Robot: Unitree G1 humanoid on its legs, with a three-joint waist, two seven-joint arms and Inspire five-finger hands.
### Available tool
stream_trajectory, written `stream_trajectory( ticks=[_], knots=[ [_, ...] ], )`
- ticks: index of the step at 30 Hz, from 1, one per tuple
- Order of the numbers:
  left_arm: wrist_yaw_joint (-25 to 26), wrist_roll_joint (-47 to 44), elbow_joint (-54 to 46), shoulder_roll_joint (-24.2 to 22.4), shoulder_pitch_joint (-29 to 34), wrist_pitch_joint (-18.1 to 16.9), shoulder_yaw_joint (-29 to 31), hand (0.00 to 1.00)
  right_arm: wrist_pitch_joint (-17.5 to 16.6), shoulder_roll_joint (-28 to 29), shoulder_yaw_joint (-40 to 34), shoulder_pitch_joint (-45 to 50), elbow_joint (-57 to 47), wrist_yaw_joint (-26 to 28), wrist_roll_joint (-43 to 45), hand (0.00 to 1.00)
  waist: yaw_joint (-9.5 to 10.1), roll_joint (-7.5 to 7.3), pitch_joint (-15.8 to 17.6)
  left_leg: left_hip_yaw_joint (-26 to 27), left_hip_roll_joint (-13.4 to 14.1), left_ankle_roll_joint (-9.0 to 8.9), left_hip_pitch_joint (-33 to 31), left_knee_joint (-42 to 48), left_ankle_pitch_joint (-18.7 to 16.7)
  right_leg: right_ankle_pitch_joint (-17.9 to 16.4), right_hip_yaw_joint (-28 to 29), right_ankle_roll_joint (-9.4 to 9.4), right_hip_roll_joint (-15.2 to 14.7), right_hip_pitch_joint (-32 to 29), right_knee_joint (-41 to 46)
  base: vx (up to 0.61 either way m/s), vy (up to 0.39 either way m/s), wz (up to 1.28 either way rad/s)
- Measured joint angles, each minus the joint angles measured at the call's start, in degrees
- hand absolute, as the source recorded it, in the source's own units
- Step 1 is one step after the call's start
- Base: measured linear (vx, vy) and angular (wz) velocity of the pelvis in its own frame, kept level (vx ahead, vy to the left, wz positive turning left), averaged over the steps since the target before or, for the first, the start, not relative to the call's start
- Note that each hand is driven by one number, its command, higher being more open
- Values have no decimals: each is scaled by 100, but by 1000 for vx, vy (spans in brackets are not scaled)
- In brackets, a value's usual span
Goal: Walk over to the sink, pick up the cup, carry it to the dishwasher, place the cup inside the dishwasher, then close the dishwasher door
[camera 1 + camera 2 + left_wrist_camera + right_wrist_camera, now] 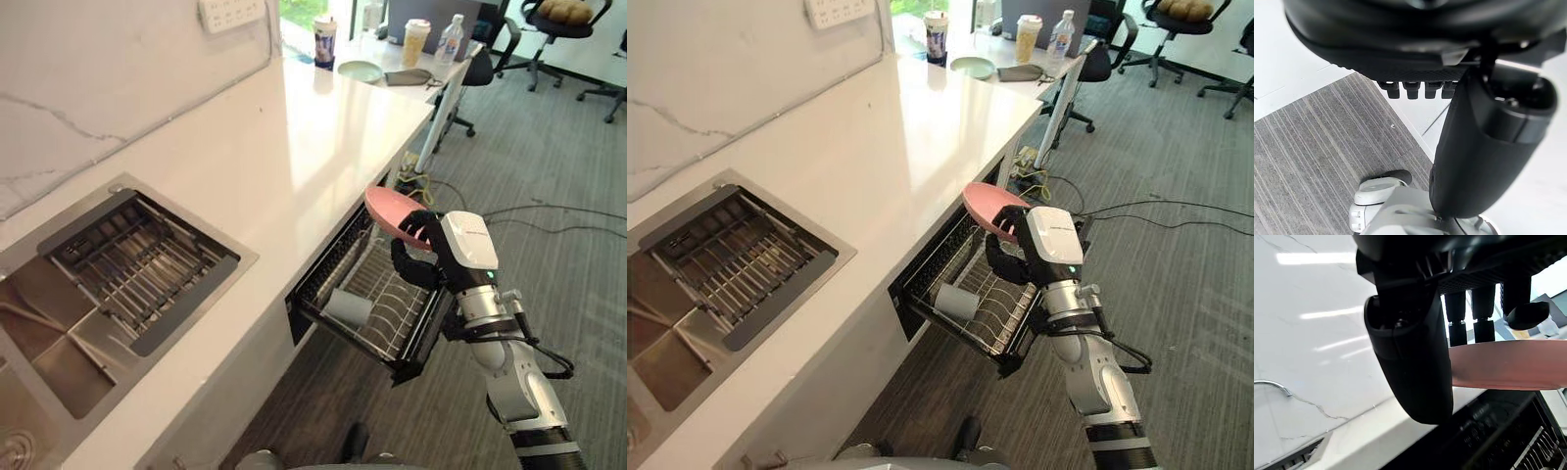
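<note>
The right hand [443, 257], curled round the plate [387, 207], hides the plate's near rim and the rack's [388, 300] corner just beside it. The cup [349, 307] in the rack seems to lie on its side; its mouth cannot be made out. The sink [59, 367], well apart from the rack, is cut off by the picture's edge.

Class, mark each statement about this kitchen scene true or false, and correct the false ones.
1. The right hand holds the pink plate. True.
2. A pale cup lies on its side in the dishwasher rack. True.
3. The dishwasher rack is pushed fully in under the counter. False: it is pulled out.
4. The pink plate rests in the sink. False: the right hand holds it at the rack's far end.
</note>
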Motion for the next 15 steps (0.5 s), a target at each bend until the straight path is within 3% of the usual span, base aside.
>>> stream_trajectory(
  ticks=[8,11,15],
  knots=[
    [-134,-404,-327,156,-693,-161,-332,100,498,-170,16,-1660,1733,-604,96,0,58,70,1063,-254,-156,253,-1049,443,63,346,-194,-10,-238,-744,2,-73,132,19],
    [-158,-579,-415,143,-877,-176,-500,100,615,-450,88,-2265,2135,-739,329,0,70,192,1352,-319,-246,345,-1267,490,86,439,-198,10,-303,-920,3,-25,131,9],
    [-218,-684,-523,133,-985,-179,-630,100,756,-705,285,-2624,2525,-852,645,0,83,276,1484,-469,-376,427,-1459,494,111,511,-204,63,-412,-1069,3,-11,148,12]
  ],
)
